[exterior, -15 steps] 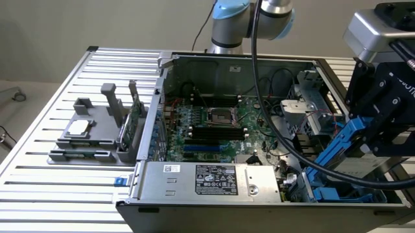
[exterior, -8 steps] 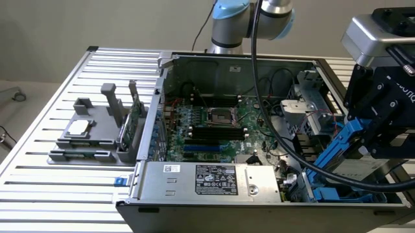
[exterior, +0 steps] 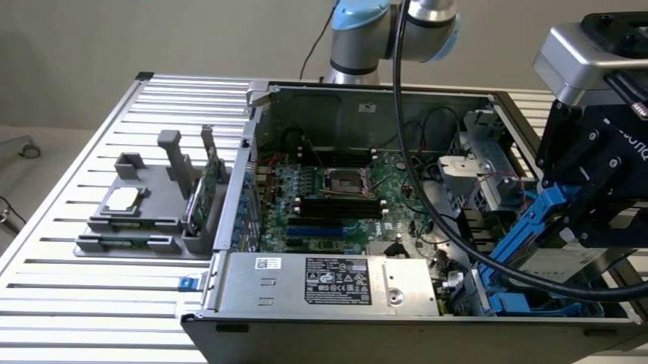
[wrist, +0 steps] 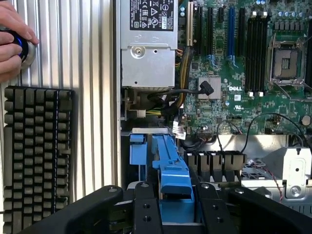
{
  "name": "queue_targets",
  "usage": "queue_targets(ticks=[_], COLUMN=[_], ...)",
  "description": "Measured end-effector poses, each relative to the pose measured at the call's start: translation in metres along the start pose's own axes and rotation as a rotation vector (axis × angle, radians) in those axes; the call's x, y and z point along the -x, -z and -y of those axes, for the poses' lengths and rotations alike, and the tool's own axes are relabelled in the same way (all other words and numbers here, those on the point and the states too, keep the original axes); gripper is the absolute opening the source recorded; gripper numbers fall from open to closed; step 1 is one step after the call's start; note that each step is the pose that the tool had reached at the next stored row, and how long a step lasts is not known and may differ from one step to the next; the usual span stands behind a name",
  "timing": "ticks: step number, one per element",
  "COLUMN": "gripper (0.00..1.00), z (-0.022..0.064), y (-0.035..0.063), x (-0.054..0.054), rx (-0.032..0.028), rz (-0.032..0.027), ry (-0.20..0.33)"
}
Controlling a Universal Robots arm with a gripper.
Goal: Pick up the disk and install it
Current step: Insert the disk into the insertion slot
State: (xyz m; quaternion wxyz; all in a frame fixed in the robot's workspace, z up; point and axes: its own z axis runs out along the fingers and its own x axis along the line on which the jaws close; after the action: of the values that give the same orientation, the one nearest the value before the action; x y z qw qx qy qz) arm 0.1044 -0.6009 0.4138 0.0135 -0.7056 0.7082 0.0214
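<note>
**Disk in grip over drive corner of open computer**

Pincer [exterior: 577, 216]: closed narrow on the blue-framed disk [exterior: 533, 224], with black fingers [wrist: 146, 209] pressed to either side of the frame's end.

Disk: held tilted, lower end dipping into the case [exterior: 405, 334] at the corner beside the power supply [exterior: 324, 280]. Lined up next to a blue bay rail [wrist: 138, 151]. Not seated.

Risks, as judged:
- Could jam askew against the rail if pushed in while tilted.
- Could pivot in the grip, being gripped at one end only.
- Could snag the wire bundle [wrist: 170, 105] close by the power supply.
- Could drag the thick black cable [exterior: 445, 220], hanging in the air in front of the exterior camera, over the board [exterior: 335, 197].

Exterior view: gives the disk's slant and the parts tray [exterior: 96, 246], well apart on the exterior view's left, carrying a small chip [exterior: 121, 199] and an upright green card [exterior: 209, 182].

Wrist view: gives the frame's line-up with the bay, plus a keyboard [wrist: 36, 146] and a person's hand [wrist: 12, 39] on a lit button [wrist: 23, 48], both outside the case.
</note>
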Motion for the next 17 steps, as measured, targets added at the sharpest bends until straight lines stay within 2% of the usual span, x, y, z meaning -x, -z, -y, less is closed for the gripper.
queue_targets(ticks=[17], gripper=[0.33], z=[-0.0001], y=[-0.0001], x=[0.0000], rx=[0.0010], rz=[0.0012], ry=[0.015])
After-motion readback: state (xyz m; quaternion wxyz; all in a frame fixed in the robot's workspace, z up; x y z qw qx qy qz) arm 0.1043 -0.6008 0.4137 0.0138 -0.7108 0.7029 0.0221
